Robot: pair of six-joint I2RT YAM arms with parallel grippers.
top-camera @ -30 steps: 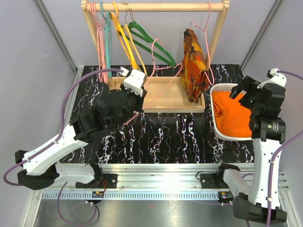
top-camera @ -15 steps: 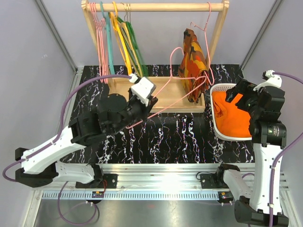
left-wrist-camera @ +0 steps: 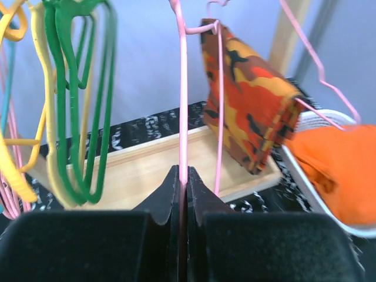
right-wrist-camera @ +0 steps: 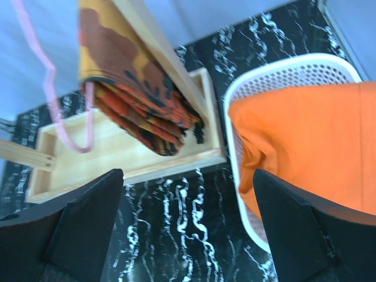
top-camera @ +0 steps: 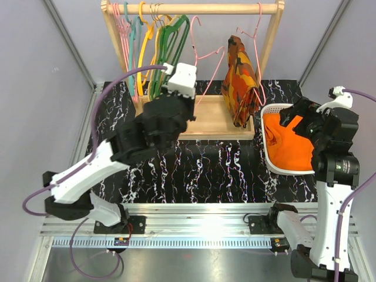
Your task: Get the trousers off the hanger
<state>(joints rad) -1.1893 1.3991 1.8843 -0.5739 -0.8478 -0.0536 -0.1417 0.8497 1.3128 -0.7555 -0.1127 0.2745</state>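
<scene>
From above, the trousers [top-camera: 289, 148] lie heaped in the white basket [top-camera: 275, 109] at the right of the table, well apart from the hanger [top-camera: 205, 57], which is bare, so the removal itself looks done. The left gripper [top-camera: 189, 94] holds that pink wire frame up by the wooden rail [top-camera: 205, 9], beside the green hangers [top-camera: 170, 47]. This is probably to hang it there, though I cannot tell if its hook is over the rail. The right gripper [top-camera: 304, 115] hovers over the basket's far part with nothing in it. At the left wrist, the left gripper [left-wrist-camera: 183, 176] has its two black fingers pressed together on the hanger [left-wrist-camera: 183, 111], pinching the thin wire so that it stands upright. The camouflage garment [left-wrist-camera: 247, 106] hangs behind on a pink hanger of its own, and the trousers [left-wrist-camera: 341, 161] show at the right edge. At the right wrist, the right gripper [right-wrist-camera: 185, 197] has its fingers spread wide and empty above the dark table, with the trousers [right-wrist-camera: 305, 135] resting inside the basket [right-wrist-camera: 282, 69] just beside them.
</scene>
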